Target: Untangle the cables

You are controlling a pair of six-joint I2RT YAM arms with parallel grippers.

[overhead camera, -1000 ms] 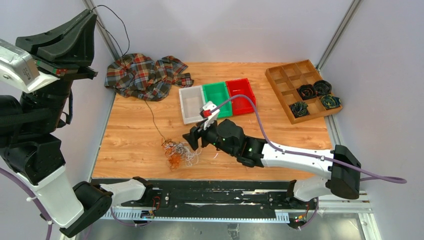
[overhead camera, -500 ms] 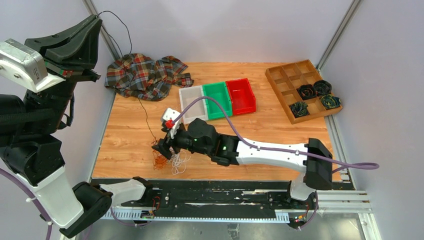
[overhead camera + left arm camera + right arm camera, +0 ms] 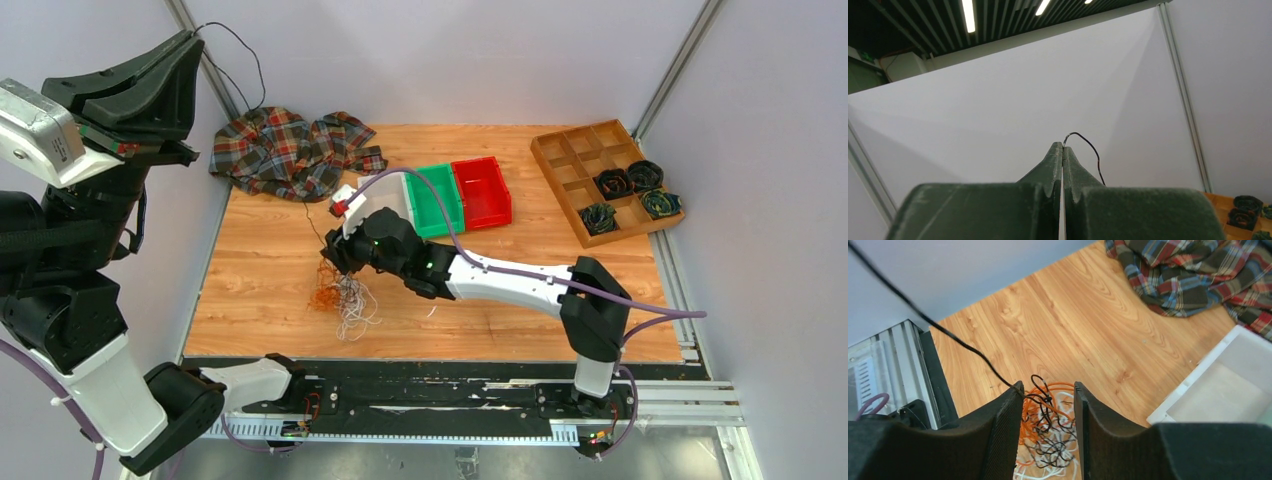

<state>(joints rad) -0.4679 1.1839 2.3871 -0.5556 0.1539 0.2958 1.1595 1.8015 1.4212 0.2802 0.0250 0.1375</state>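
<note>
The cables point(image 3: 1045, 435) lie in a bunch directly beneath the right gripper point(image 3: 1047, 390), whose half-parted jaws straddle its top loops without pinching any, while one black strand point(image 3: 948, 335) runs from the bunch up and far-left into the tightly closed left gripper point(image 3: 1062, 150).

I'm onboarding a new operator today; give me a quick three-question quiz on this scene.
1. True or false: the left tool is shut on a black cable.
2. How many dark coils sit in the wooden tray? A two, B four, C six.
3. Fill in: the right tool, jaws apart, is down at the tangled ____.
Key: 1 true; 2 B; 3 cables.
</note>
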